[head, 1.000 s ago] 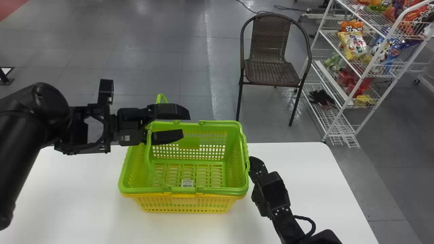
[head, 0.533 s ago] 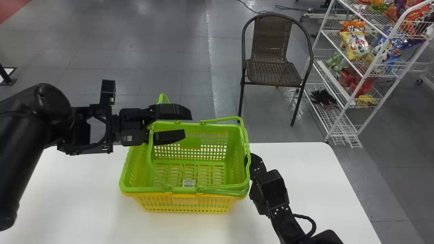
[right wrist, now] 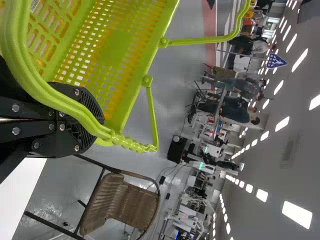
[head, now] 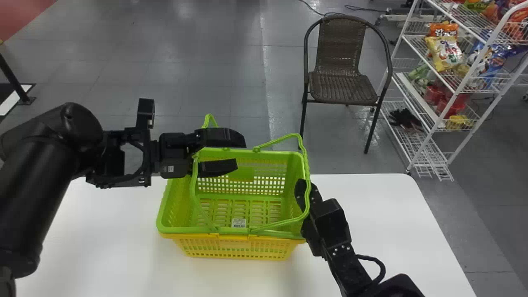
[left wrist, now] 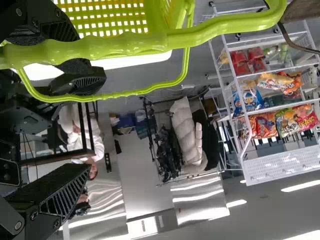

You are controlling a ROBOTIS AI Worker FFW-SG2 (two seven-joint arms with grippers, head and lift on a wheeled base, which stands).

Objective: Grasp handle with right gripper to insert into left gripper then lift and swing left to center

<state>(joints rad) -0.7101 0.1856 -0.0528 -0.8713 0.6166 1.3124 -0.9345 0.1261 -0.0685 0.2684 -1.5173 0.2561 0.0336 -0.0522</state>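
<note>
On the left, the black left gripper (head: 240,152) stands spread beside the raised left handle (head: 193,181). The green plastic basket (head: 189,230) sits in a yellow one (head: 239,248) on the white desk (head: 103,231). At right, the right handle (head: 306,165), pushed up by the right gripper (head: 307,190), has risen off the rim, starting its trip leftward.

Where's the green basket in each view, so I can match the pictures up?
Head view: the green basket sits mid-picture, on top of the yellow one.
Left wrist view: beyond its own thick near handle.
Right wrist view: close beside the right gripper, its inside showing.
Shared landmark: the white table, partly visible in all three.
</note>
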